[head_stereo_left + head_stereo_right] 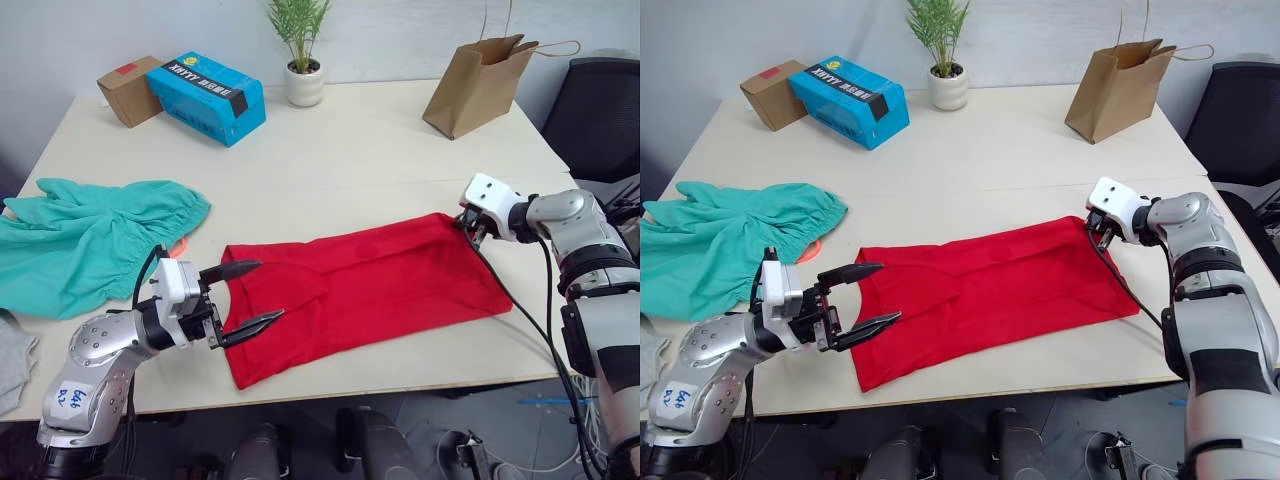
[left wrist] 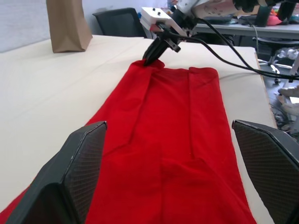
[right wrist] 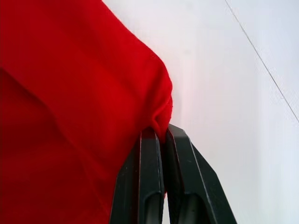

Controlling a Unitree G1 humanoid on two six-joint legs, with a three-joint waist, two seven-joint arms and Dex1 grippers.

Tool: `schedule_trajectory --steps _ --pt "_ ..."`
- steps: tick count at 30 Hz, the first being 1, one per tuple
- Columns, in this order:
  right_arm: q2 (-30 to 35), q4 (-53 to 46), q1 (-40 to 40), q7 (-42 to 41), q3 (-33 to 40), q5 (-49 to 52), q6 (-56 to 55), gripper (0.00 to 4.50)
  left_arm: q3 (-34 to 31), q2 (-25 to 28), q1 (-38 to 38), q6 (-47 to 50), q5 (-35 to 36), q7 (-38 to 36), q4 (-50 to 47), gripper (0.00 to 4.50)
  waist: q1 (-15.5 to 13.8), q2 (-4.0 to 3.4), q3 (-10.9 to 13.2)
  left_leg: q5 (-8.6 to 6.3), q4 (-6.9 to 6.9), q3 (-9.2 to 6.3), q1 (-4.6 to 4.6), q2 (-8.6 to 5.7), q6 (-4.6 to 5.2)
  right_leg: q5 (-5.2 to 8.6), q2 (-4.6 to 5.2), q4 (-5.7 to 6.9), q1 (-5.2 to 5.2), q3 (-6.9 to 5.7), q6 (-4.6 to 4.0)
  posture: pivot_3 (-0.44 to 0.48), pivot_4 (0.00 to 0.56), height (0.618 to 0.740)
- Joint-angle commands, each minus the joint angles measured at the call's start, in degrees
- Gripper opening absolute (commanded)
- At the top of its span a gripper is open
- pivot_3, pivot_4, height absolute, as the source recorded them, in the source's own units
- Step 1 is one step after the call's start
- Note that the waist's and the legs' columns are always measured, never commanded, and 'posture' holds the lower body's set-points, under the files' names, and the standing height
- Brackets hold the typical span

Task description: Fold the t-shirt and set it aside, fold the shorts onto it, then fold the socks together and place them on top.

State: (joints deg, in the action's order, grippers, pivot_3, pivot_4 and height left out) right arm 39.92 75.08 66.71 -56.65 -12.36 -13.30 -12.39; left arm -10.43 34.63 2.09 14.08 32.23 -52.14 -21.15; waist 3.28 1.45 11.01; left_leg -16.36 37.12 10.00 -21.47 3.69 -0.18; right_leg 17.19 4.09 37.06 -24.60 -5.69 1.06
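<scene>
- Your red t-shirt (image 1: 365, 285) lies folded into a long strip at table centre, running from about 8 o'clock to 2 o'clock.
- Your right gripper (image 1: 470, 229) is clenched on the strip's 2 o'clock corner; the right wrist view shows red cloth pinched between the closed fingers.
- Your left gripper (image 1: 252, 293) hovers at the strip's 8 o'clock end, fingers spread wide, grasping nothing.
- Teal shorts (image 1: 90, 238) lie crumpled at 9 o'clock, apart from the t-shirt.
- A grey sock (image 1: 14, 362) sits at the table's 8 o'clock edge.
</scene>
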Motion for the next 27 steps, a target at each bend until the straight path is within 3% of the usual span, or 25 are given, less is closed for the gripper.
schedule_trajectory --steps 1,5,8,13,17,21,24,27 --pt "0.7 0.1 1.7 -4.4 2.9 1.9 0.6 0.27 0.5 0.6 2.0 -1.5 -0.7 -1.1 1.5 4.5 0.0 0.0 0.0 0.01 -0.01 0.0 0.0 0.0 0.0 0.0 0.0 0.01 0.0 0.0 0.0 0.0 0.15 0.74" --pt "2.8 -1.2 0.9 -6.7 6.0 4.1 -0.8 1.38 1.2 3.9 8.1 2.2 -0.7 -3.7 7.0 4.5 0.0 -0.01 0.0 0.03 0.02 0.01 0.01 0.0 0.01 0.0 0.0 0.05 0.0 0.0 0.0 0.0 0.15 0.74" --pt "5.4 -3.2 0.4 -10.4 8.5 6.4 1.1 2.49 2.5 6.9 13.5 3.6 -2.5 -5.7 12.5 4.5 -0.2 -0.07 0.0 0.09 0.0 0.0 0.0 -0.01 -0.01 0.0 -0.01 0.09 -0.01 -0.01 0.0 0.0 0.15 0.74" --pt "11.4 -13.9 -4.8 -18.8 13.5 12.8 21.2 4.34 6.5 9.2 25.0 1.6 -6.9 -11.6 25.6 4.5 -0.4 -0.08 0.1 0.09 -0.03 -0.01 -0.01 0.0 -0.01 0.0 -0.01 0.0 0.0 -0.05 0.01 0.0 0.15 0.74" --pt "17.8 -45.5 -22.7 -19.7 18.0 21.0 58.7 4.45 12.0 7.1 36.9 -2.0 -13.0 -15.4 41.1 4.5 -1.7 -0.08 0.0 0.09 0.0 -0.08 -0.09 0.01 -0.01 0.01 0.0 -0.06 -0.03 -0.1 0.01 0.0 0.15 0.74" --pt "16.3 -75.5 -39.0 -14.0 32.2 31.9 92.0 4.45 16.5 2.6 47.6 -7.8 -19.9 -16.7 58.1 4.5 -1.6 -0.11 0.0 0.09 0.05 -0.12 -0.24 0.0 0.0 0.01 -0.01 -0.01 -0.15 -0.14 0.01 0.0 0.15 0.74" --pt "13.8 -86.2 -46.7 -8.6 38.4 33.8 103.2 4.45 18.4 -0.9 53.2 -12.7 -24.2 -15.9 69.4 4.5 -1.7 -0.04 0.0 0.07 0.12 -0.14 -0.27 -0.01 0.08 0.01 0.01 0.07 -0.19 -0.18 0.01 0.0 0.15 0.74" --pt "9.7 -89.1 -51.0 -1.4 43.3 36.8 104.9 4.45 19.8 -3.6 56.9 -15.1 -27.5 -15.5 77.3 4.5 -1.5 0.06 0.0 -0.13 0.09 -0.2 -0.27 0.0 0.39 -0.01 0.01 0.04 -0.16 -0.23 0.0 0.0 0.15 0.74"
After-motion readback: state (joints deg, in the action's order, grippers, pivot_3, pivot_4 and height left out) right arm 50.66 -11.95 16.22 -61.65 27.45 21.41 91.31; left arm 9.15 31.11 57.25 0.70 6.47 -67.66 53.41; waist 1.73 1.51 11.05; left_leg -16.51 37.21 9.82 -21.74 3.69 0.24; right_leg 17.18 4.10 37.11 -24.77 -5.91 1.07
